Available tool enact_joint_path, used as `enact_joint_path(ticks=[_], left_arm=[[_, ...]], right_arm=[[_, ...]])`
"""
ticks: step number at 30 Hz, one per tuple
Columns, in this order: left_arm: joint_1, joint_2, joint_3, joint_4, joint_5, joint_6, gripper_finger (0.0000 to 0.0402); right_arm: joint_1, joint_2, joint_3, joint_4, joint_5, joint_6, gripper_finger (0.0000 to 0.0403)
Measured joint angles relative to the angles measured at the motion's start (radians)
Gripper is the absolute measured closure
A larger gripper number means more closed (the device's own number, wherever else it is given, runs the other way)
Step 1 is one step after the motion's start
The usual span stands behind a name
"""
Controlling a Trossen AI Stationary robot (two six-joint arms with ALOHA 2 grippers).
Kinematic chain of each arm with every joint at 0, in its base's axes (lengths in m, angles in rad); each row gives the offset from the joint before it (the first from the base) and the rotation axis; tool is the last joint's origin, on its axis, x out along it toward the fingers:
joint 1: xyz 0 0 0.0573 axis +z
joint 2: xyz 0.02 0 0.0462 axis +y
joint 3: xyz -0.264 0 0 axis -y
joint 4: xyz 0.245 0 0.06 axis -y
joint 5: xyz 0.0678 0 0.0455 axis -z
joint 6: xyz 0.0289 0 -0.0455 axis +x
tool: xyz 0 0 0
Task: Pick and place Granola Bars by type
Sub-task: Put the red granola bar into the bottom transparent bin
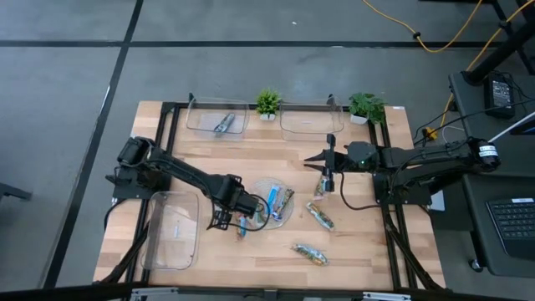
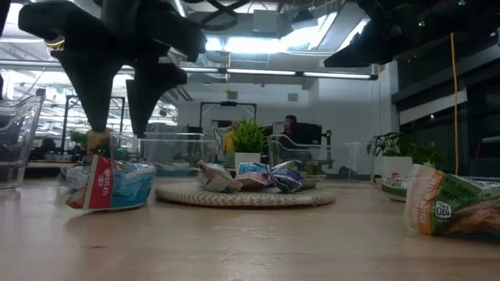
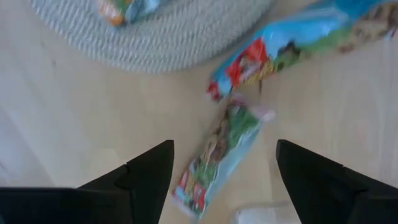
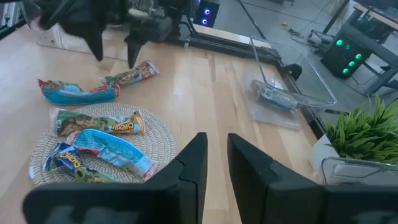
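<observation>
- The left gripper [image 1: 240, 222] hangs just off the round mat [image 1: 288, 219]. Its fingers are wide open and hold nothing.
- A green bar [image 3: 217, 155] lies on the table between those fingers, and a blue bar [image 3: 292, 43] lies just beside it.
- More bars [image 4: 99, 146] sit on the mat.
- The right gripper [image 1: 328, 180] waits near the back trays. Its fingers are nearly closed and empty.
</observation>
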Motion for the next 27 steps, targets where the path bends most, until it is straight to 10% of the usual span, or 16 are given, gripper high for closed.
enact_joint_path(ticks=[27], left_arm=[[-0.03, 0.18, -0.002, 0.056, -0.049, -0.038, 0.0161]], right_arm=[[0.001, 0.0, 0.0, -0.031, -0.08, 0.077, 0.0336]])
